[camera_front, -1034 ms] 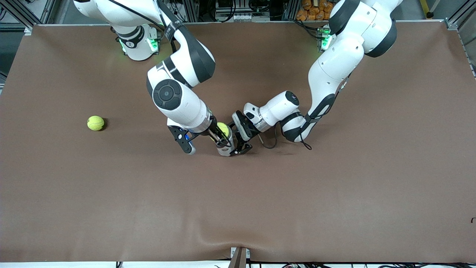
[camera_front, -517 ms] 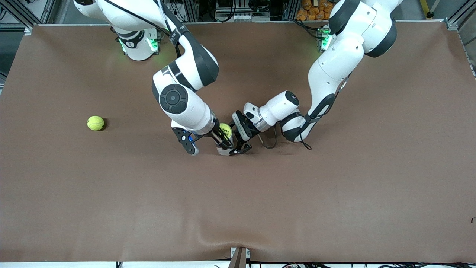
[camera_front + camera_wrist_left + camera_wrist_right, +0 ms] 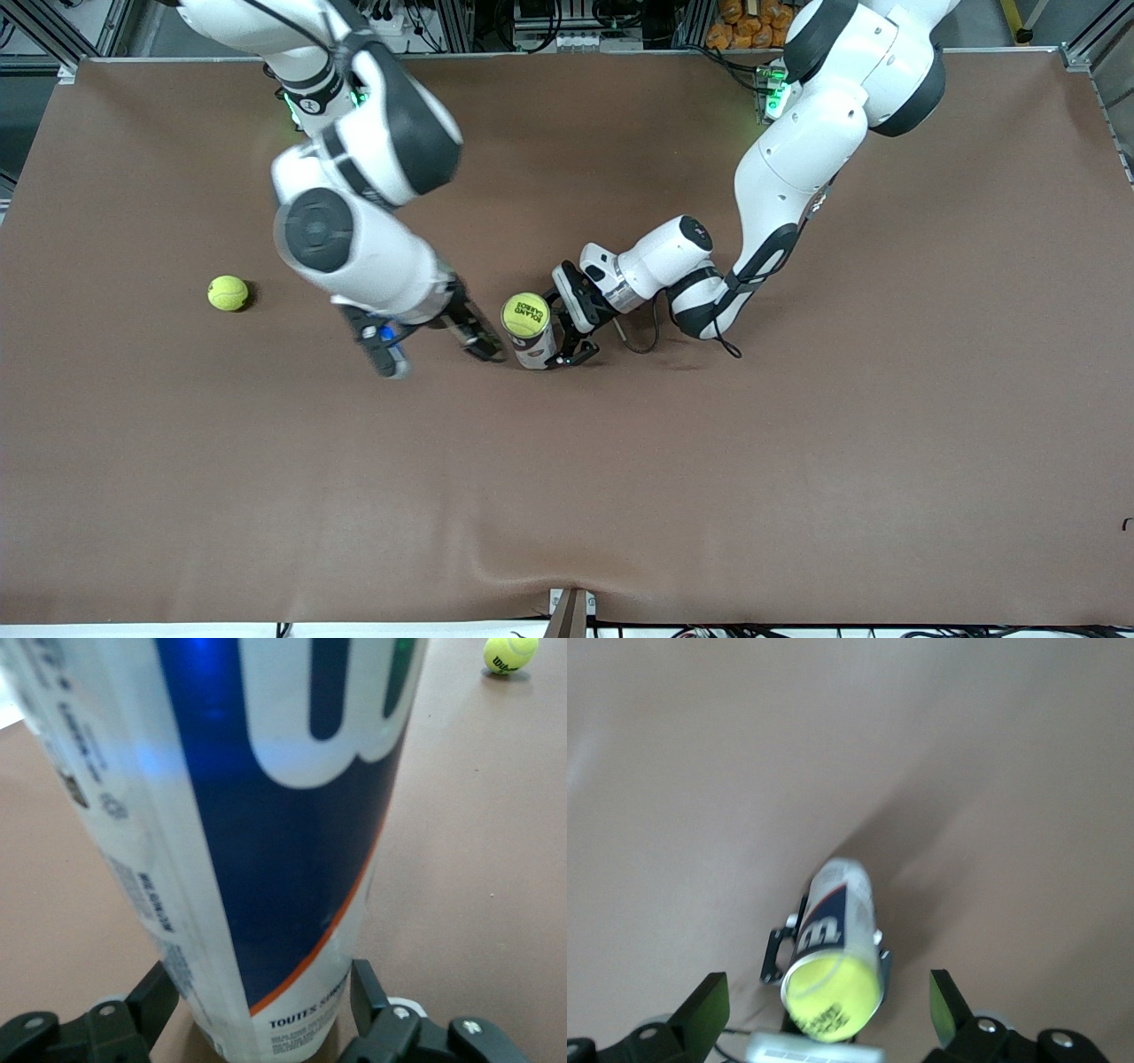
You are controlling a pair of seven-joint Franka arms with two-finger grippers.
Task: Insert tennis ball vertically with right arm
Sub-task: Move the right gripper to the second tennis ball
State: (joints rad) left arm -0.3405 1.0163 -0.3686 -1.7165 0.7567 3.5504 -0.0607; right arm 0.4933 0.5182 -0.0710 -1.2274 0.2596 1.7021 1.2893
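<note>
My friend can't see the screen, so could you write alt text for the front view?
A tennis ball sits in the mouth of an upright can, which the left gripper holds on the brown table. The right gripper, fingers open, hangs beside the can. A second tennis ball lies toward the right arm's end of the table.

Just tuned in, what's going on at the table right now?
The left gripper holds the upright ball can at its base. A tennis ball sits in the can's open top. The right gripper is open beside the can, holding nothing. A second tennis ball lies on the table toward the right arm's end.
</note>
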